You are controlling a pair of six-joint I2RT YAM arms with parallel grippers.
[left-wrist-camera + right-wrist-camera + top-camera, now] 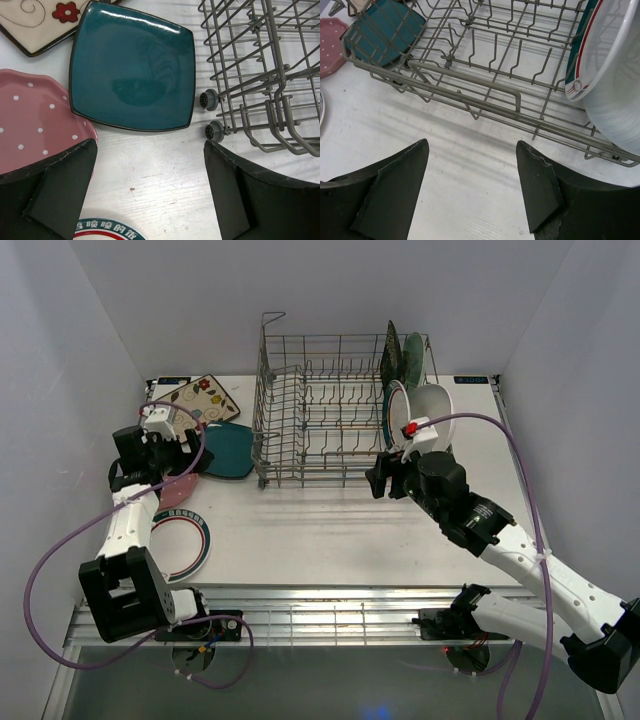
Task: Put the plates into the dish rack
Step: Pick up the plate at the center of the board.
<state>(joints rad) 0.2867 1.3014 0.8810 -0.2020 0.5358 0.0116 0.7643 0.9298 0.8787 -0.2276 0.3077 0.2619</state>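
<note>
— Starting at the right gripper [471,144]: how did its jaws stand?

— Apart, with nothing between them but bare table [470,200]. It hung just in front of the dish rack [268,430], at the rack's right end.

— And the left gripper [150,144]?

— Spread wide as well, and empty, well above the table at the rack's left side. The pink dotted plate [35,120] lay at one finger, with the teal square plate [132,70] just ahead.

— What could have gone wrong from there?

— On the right, the plain white plate [432,412] leaned on edge at the end of the rack, close to the wrist. A careless swing of that arm might have knocked it over, or against the green-rimmed plate [576,82] next to it. On the left, the teal plate lay flat with a low glossy rim. A finger might have slid over it rather than under and pushed it into the rack's wheels [209,99].

— How did the load look?

— Four plates stood upright at the rack's right end: those two, with the black floral square [391,358] and the mint round [413,358] behind. Four lay flat on the table, left of the rack: the pink, the teal, the cream floral square [203,397] and another green-rimmed round [180,545]. About half done, I judged.
</note>
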